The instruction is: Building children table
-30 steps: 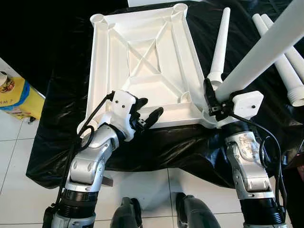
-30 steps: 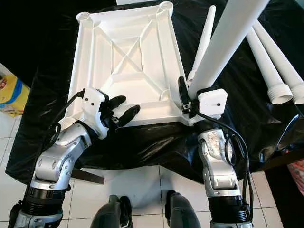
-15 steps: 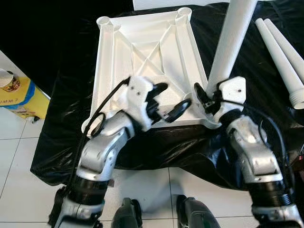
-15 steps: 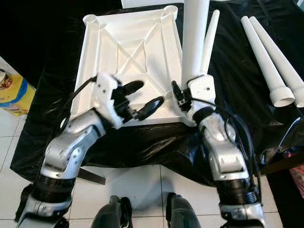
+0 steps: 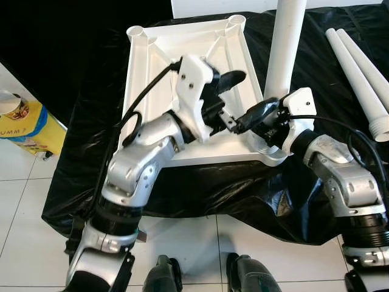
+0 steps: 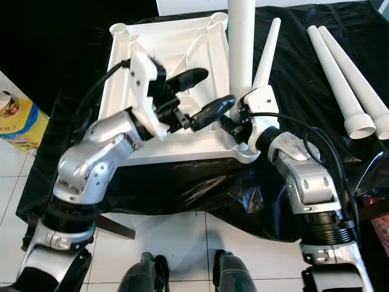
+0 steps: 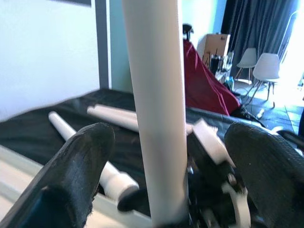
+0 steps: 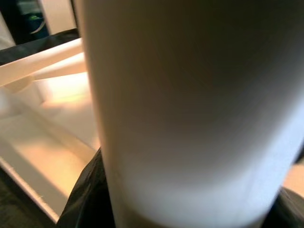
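Upturned tabletop [image 5: 182, 61] on black sheet [image 5: 79, 121]. Right pincer [image 5: 270, 118] clamps leg [image 5: 284, 48], now upright at near-right corner socket. Left pincer [image 5: 234, 100], raised since earlier, fingers spread beside leg. Spare legs [image 6: 346, 79] lie right.

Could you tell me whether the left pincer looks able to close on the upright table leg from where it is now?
Not yet: the left pincer is open with the upright leg still ahead of its fingertips, nothing in between. The right pincer grips the leg's base close below.
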Robot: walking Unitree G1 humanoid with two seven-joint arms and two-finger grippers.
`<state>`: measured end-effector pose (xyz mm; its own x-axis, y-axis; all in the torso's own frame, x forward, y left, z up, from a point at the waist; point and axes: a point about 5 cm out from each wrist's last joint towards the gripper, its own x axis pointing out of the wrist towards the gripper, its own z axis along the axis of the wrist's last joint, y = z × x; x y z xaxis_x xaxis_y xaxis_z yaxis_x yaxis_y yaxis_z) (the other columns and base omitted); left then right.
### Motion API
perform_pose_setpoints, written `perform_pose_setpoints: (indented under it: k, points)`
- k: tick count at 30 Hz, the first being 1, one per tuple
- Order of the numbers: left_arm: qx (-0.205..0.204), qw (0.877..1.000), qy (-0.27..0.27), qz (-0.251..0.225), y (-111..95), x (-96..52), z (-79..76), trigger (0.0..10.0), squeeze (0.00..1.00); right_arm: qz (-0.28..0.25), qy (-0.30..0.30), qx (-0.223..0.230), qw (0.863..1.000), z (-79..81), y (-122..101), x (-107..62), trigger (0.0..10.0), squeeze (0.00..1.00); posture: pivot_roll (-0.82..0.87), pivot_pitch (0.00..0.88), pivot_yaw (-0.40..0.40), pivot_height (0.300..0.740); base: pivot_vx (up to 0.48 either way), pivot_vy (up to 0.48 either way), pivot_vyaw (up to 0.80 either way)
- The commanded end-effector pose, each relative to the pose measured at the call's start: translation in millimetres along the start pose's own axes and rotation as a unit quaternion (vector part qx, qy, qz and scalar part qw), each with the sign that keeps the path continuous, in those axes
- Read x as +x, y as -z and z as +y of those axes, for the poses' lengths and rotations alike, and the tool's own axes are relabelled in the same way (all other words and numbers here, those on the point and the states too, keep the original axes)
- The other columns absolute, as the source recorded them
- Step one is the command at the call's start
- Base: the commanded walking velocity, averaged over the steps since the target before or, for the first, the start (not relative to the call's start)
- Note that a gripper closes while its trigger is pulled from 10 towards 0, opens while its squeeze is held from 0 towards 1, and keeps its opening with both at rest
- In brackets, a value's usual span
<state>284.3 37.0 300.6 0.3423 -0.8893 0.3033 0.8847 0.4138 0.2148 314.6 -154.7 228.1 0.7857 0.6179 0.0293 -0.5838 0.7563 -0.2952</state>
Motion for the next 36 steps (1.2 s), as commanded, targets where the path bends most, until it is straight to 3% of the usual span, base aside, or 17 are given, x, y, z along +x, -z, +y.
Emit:
perform_pose_setpoints:
  k: [1, 12, 15, 16, 23, 24, 26, 27, 36]
  points:
    - [0.008, 0.987, 0.159, -0.004, -5.7, -0.6, -10.7, 10.0, 0.0, 0.005, -0.04, -0.004, 0.999, 3.5, -2.2, 1.2, 10.0, 0.0, 0.02, 0.152, 0.047, 0.74, 0.0, 0.0, 0.0]
    - [0.009, 0.985, 0.171, -0.009, -17.7, 6.1, 1.0, 10.0, 0.0, 0.015, -0.105, -0.013, 0.994, 7.4, -8.3, 0.0, 10.0, 0.0, 0.03, 0.158, 0.056, 0.74, 0.0, 0.0, 0.0]
    - [-0.023, 0.981, 0.188, -0.031, -29.5, 11.6, 4.6, 10.0, 0.0, 0.021, -0.139, -0.015, 0.99, 10.2, -9.7, -0.6, 10.0, 0.0, 0.03, 0.161, 0.057, 0.74, 0.0, 0.0, 0.0]
    - [-0.057, 0.978, 0.196, -0.046, -38.1, 17.3, 7.0, 10.0, 0.0, 0.028, -0.162, -0.019, 0.986, 12.4, -9.3, -1.5, 10.0, 0.0, 0.03, 0.161, 0.057, 0.74, 0.0, 0.0, 0.0]
    - [-0.081, 0.974, 0.208, -0.048, -42.6, 22.2, 9.4, 10.0, 0.0, 0.033, -0.169, -0.02, 0.985, 11.9, -8.2, -1.6, 10.0, 0.0, 0.03, 0.161, 0.063, 0.74, 0.0, 0.0, 0.0]
    - [-0.089, 0.974, 0.202, -0.045, -42.4, 24.2, 12.6, 3.3, 0.0, 0.035, -0.168, -0.022, 0.985, 11.1, -7.5, -1.5, 10.0, 0.0, 0.03, 0.16, 0.063, 0.74, 0.0, 0.0, 0.0]
    - [-0.095, 0.975, 0.198, -0.044, -42.2, 25.6, 14.9, 3.3, 0.0, 0.037, -0.167, -0.024, 0.985, 10.5, -7.0, -1.4, 10.0, 0.0, 0.03, 0.16, 0.063, 0.74, 0.0, 0.0, 0.0]
    - [-0.097, 0.975, 0.197, -0.042, -42.3, 26.3, 16.8, 0.0, 0.0, 0.038, -0.166, -0.025, 0.985, 9.8, -6.6, -1.7, 10.0, 0.0, 0.03, 0.16, 0.066, 0.74, 0.0, 0.0, 0.0]
    - [-0.097, 0.974, 0.199, -0.039, -45.1, 26.2, 18.5, 0.0, 0.0, 0.037, -0.153, -0.024, 0.987, 4.9, -6.4, -3.0, 10.0, 0.0, 0.03, 0.146, 0.072, 0.74, 0.0, 0.0, 0.0]
